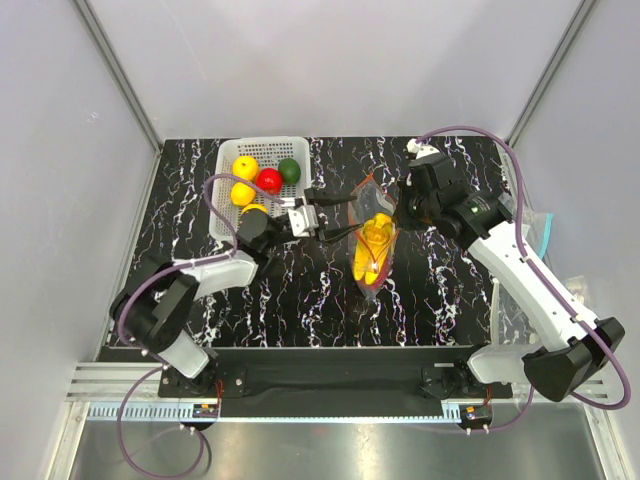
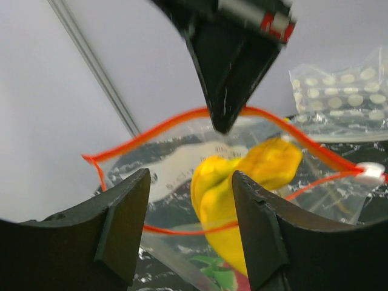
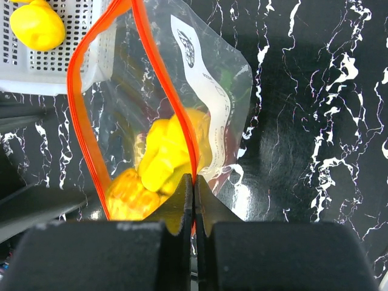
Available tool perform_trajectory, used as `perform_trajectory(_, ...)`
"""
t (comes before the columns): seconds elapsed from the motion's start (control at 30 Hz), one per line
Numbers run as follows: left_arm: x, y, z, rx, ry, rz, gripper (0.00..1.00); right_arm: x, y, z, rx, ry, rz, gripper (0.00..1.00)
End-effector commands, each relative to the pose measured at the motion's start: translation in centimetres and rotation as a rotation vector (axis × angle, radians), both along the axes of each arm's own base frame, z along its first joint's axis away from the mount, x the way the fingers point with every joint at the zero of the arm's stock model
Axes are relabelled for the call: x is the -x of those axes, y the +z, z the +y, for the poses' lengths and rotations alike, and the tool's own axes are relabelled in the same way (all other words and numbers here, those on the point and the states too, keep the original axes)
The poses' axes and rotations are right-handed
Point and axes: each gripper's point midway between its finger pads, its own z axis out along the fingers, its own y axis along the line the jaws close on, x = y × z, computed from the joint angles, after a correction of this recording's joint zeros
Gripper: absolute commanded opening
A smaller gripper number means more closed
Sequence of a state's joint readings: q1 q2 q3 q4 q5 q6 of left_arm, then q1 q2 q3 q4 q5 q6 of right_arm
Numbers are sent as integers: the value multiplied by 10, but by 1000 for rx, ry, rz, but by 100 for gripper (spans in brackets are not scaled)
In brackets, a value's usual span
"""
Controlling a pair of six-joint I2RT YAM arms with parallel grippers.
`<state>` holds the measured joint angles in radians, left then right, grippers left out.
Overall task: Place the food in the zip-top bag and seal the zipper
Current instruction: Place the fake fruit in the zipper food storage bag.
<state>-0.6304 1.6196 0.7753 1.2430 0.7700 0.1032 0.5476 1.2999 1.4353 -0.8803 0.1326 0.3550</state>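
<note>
The clear zip-top bag [image 1: 367, 275] lies mid-table with its mouth held open. Its red-orange zipper [image 2: 151, 130] runs round the mouth, with the white slider [image 2: 370, 173] at the right end. The yellow banana bunch [image 1: 375, 238] is inside, and so are the green leaves of the dragon fruit [image 2: 223, 276]. My right gripper [image 1: 398, 207] is shut on the zipper rim [image 3: 193, 151], lifting one side. My left gripper [image 1: 338, 226] is open and empty at the bag's mouth, with the lower rim strip running between its fingers [image 2: 127, 212]. A round yellow-orange fruit [image 3: 126, 195] shows in the bag beside the banana [image 3: 171, 151].
A white mesh basket [image 1: 226, 205] at the back left holds yellow [image 1: 245, 166], red [image 1: 269, 180] and green [image 1: 289, 169] round fruits. A clear bubbled sheet [image 2: 339, 91] lies beyond the bag. Another clear bag with a teal edge [image 1: 545, 235] lies at the table's right side.
</note>
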Motion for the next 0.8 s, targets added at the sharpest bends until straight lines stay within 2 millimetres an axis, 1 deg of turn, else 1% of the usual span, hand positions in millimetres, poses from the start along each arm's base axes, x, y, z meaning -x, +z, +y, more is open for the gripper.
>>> perform_trajectory(0.0,35,108,28,239,14,-291,63,-1,21,1,-51,9,-65,0)
perform_trajectory(0.13,32,124,32,198,46,-140,63,0,21,-1,-52,6,-66,0)
perform_trajectory(0.17,30,128,33,170,57,-47,63,0,21,-1,-51,7,-66,0)
perform_trajectory(0.2,25,129,34,156,81,12,67,0,21,-1,-52,8,-65,0)
perform_trajectory(0.23,16,132,37,147,134,64,70,0,22,-1,-55,8,-66,0)
perform_trajectory(0.27,17,131,34,98,142,173,71,1,22,-1,-57,9,-65,0)
perform_trajectory(0.3,9,131,37,94,200,238,73,1,21,-1,-55,10,-64,0)
perform_trajectory(0.33,6,129,36,65,219,293,73,1,21,-1,-55,13,-62,0)
perform_trajectory(0.37,7,126,33,14,233,384,74,1,21,0,-58,13,-62,0)
perform_trajectory(0.4,1,124,35,1,279,440,74,1,21,0,-58,13,-62,0)
perform_trajectory(0.43,0,123,35,-16,299,490,74,1,21,0,-61,13,-60,0)
perform_trajectory(0.47,3,120,31,-50,302,572,73,1,21,1,-64,13,-59,0)
perform_trajectory(0.53,8,119,27,-73,288,627,74,2,22,1,-69,12,-58,0)
perform_trajectory(0.6,15,112,21,-121,274,702,75,2,23,2,-75,15,-59,0)
perform_trajectory(0.63,21,114,19,-149,274,729,75,2,23,2,-75,14,-60,0)
perform_trajectory(0.67,19,103,13,-180,280,775,75,3,23,1,-77,10,-60,0)
perform_trajectory(0.7,18,100,11,-200,291,803,75,3,23,1,-78,12,-57,0)
perform_trajectory(0.73,17,109,8,-201,293,818,75,3,22,1,-77,11,-56,0)
perform_trajectory(0.77,15,87,4,-259,315,899,75,3,21,1,-77,9,-57,0)
